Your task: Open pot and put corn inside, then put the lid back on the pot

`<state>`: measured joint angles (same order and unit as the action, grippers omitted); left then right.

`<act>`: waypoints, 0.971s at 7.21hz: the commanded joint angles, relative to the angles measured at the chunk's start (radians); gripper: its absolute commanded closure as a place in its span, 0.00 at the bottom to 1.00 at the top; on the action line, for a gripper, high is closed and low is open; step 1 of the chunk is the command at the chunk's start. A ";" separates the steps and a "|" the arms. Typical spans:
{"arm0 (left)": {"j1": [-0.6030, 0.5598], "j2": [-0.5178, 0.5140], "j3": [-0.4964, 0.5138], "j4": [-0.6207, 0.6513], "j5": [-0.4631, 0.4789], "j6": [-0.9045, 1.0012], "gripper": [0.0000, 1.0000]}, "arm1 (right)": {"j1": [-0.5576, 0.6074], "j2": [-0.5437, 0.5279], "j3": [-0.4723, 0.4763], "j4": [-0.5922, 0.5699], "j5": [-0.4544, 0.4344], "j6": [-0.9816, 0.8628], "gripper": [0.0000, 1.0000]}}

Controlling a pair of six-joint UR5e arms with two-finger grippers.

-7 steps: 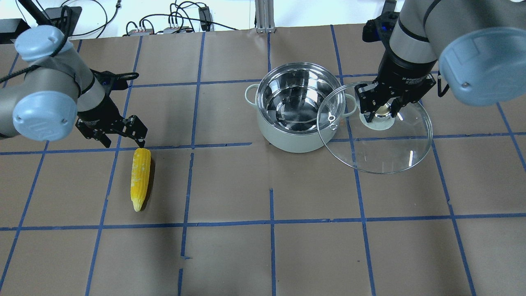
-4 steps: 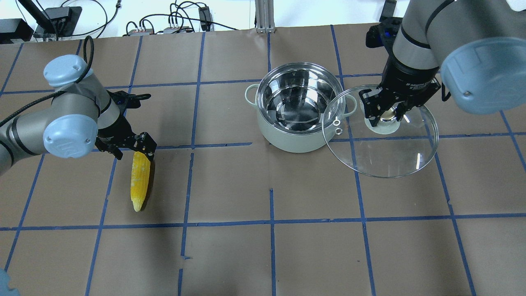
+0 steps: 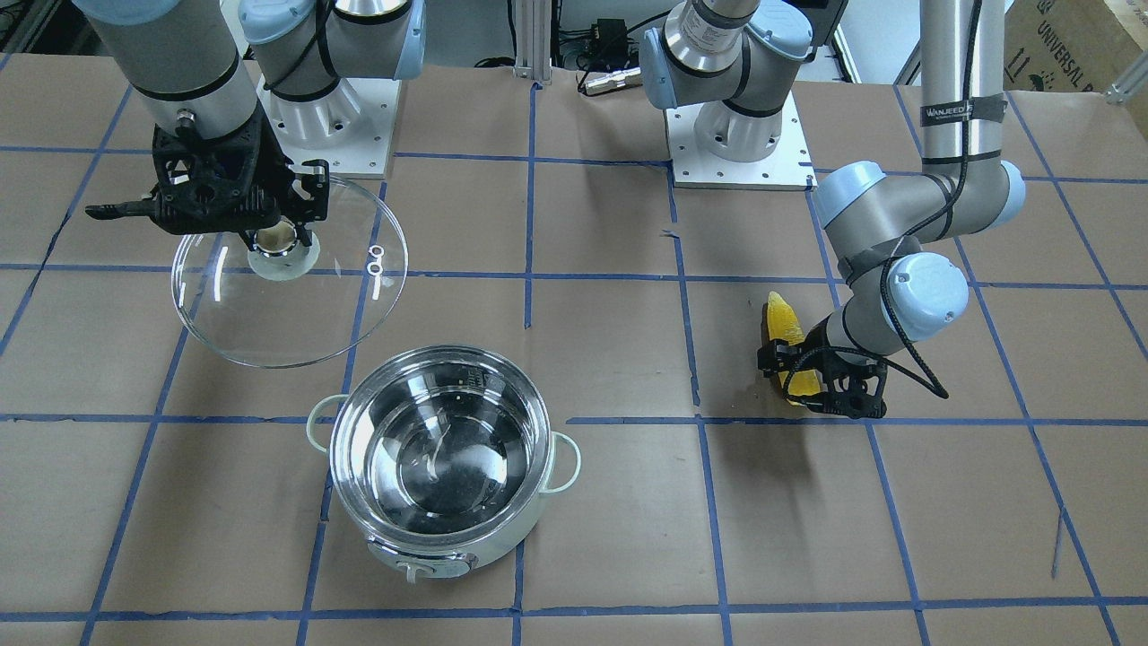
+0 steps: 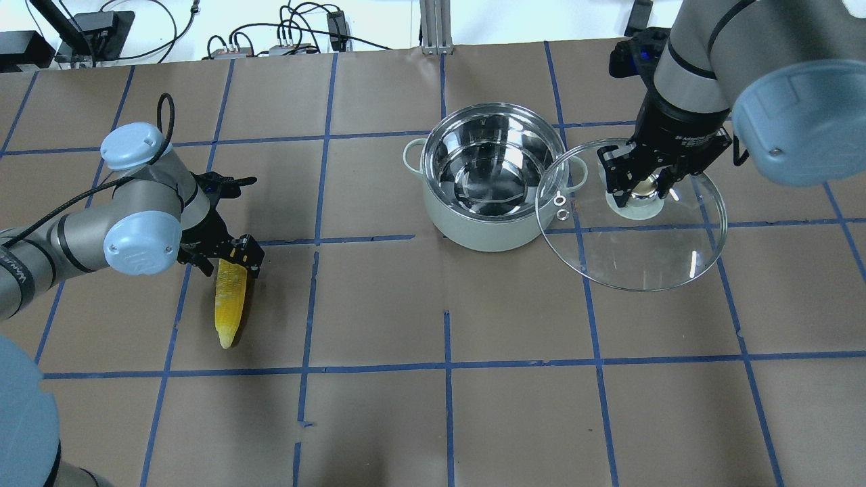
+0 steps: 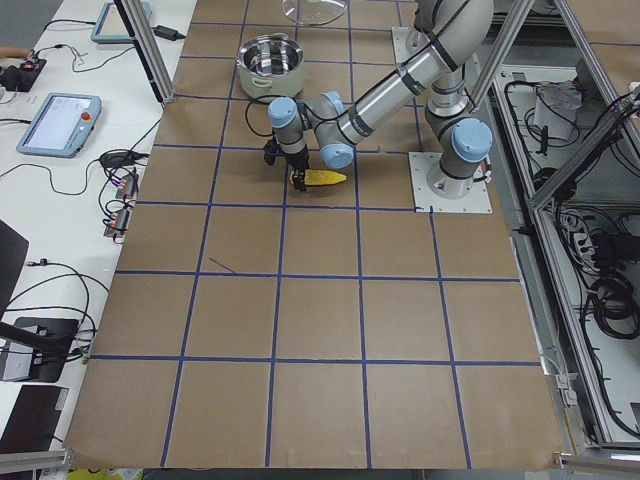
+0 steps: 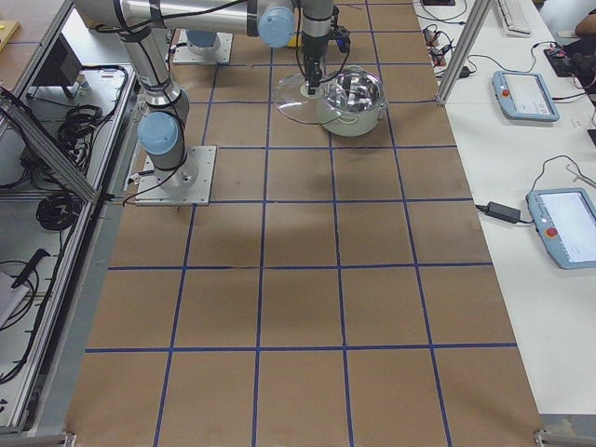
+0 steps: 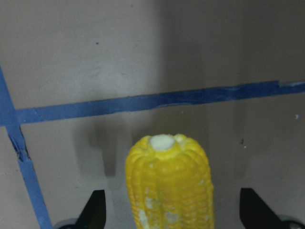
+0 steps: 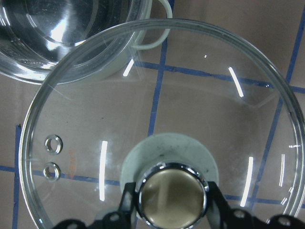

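Note:
The yellow corn lies on the table at the left, tapered end toward me; it also shows in the front view. My left gripper is open and low over its blunt end. In the left wrist view the corn sits between the two fingers with gaps on both sides. The pot stands open and empty. My right gripper is shut on the knob of the glass lid and holds it just right of the pot, its edge overlapping the pot's rim.
The table is brown paper with a grid of blue tape. Cables and boxes lie along the far edge. The two arm bases stand at the robot side of the table.
My left arm has swung in and down, so the open gripper now straddles the corn's blunt end. My right gripper has carried the lid slightly further right of the pot.

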<state>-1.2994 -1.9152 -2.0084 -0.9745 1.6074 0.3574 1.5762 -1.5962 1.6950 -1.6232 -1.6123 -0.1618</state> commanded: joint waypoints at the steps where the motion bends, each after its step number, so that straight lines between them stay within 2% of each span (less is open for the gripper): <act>1: 0.000 0.030 -0.006 -0.016 0.005 -0.008 0.64 | -0.001 0.001 0.000 0.000 0.000 -0.001 0.64; 2: -0.001 0.051 -0.003 -0.032 -0.006 -0.009 0.76 | -0.002 0.001 0.000 0.000 0.000 -0.001 0.64; 3: -0.011 0.071 0.005 -0.071 -0.007 -0.020 0.80 | -0.002 0.001 0.000 0.000 0.002 -0.001 0.63; 4: -0.015 0.082 0.016 -0.085 -0.006 -0.029 0.81 | -0.002 0.001 0.000 0.000 0.002 -0.001 0.63; 5: -0.027 0.097 0.064 -0.158 -0.017 -0.056 0.80 | -0.002 0.001 0.000 -0.001 0.002 -0.001 0.63; 6: -0.073 0.143 0.132 -0.282 -0.105 -0.128 0.80 | -0.002 0.001 0.000 -0.001 0.002 -0.002 0.63; 7: -0.133 0.169 0.204 -0.349 -0.142 -0.180 0.80 | -0.002 0.002 0.000 -0.001 0.002 -0.002 0.63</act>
<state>-1.3707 -1.7830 -1.8866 -1.2240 1.5229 0.2429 1.5739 -1.5950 1.6950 -1.6243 -1.6107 -0.1636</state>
